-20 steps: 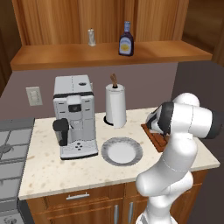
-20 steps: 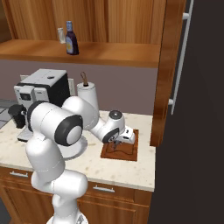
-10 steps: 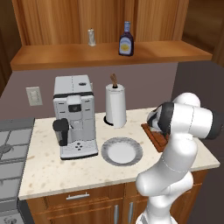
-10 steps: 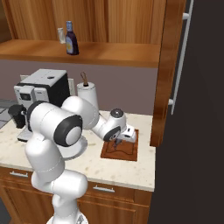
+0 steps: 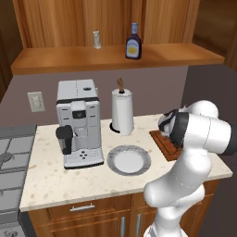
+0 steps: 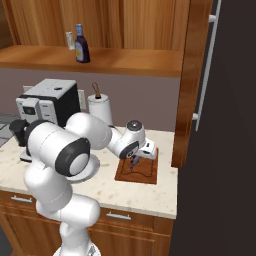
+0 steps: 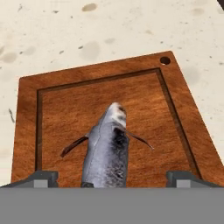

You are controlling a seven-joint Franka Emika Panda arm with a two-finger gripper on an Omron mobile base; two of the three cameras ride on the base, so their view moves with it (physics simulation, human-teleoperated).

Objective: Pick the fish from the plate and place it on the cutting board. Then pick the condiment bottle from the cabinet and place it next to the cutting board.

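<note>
On the speckled table (image 5: 69, 180), left base view: the plate (image 5: 129, 160) lies bare and the condiment bottle (image 5: 133, 41) waits in the cabinet (image 5: 115, 58). Right base view: the gripper (image 6: 135, 161) hangs over the cutting board (image 6: 142, 172). Hand view: jaws wide, the fish (image 7: 107, 151) lies on the board. Next, I judge: lift away, reach for the bottle.

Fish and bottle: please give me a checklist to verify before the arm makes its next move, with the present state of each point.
1. Fish lies on the board, inside the groove: ok.
2. Hand open, fingers wide on both sides of the fish: ok.
3. Fish free of the fingers: cannot tell, their tips are cut off at the picture's edge.
4. Plate empty: ok.
5. Bottle upright on the cabinet: ok.
6. Bare counter beside the board for the bottle: ok.
</note>
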